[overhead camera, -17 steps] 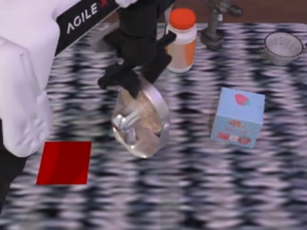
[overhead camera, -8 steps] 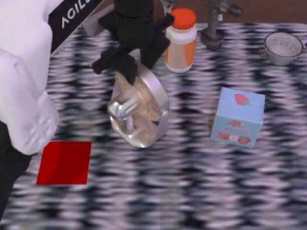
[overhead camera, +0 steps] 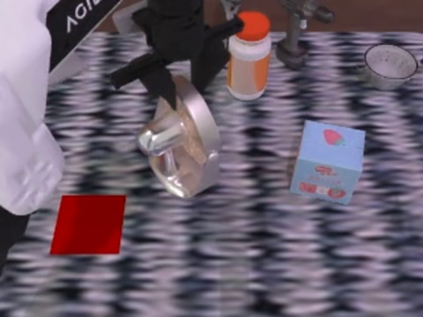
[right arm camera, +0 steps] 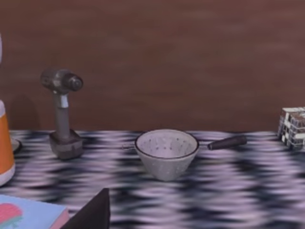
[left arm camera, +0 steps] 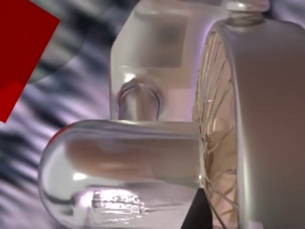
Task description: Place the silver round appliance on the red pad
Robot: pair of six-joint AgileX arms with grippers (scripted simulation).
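The silver round appliance (overhead camera: pixel 188 142) hangs tilted on edge above the table's middle-left, its chrome knob (overhead camera: pixel 158 139) pointing left. My left gripper (overhead camera: pixel 175 82) is shut on its upper rim. In the left wrist view the appliance (left arm camera: pixel 267 119) fills the picture, with one dark fingertip (left arm camera: pixel 198 214) against its speckled face. The red pad (overhead camera: pixel 88 224) lies flat on the table, left of and nearer than the appliance, and nothing rests on it; a corner of the pad (left arm camera: pixel 19 52) shows past the knob. My right gripper (right arm camera: pixel 136 219) is parked off the top view, open.
An orange-capped bottle (overhead camera: pixel 248 56) stands just right of the left gripper. A drill (overhead camera: pixel 294 39) and a speckled bowl (overhead camera: pixel 391 65) sit at the back right. A blue carton (overhead camera: pixel 328 162) stands right of centre. A mirrored cube (right arm camera: pixel 291 126) stands at the far right.
The left gripper has carried the appliance to the left and towards the back, turning it more on edge. The knob now points further left. The pad has not moved.
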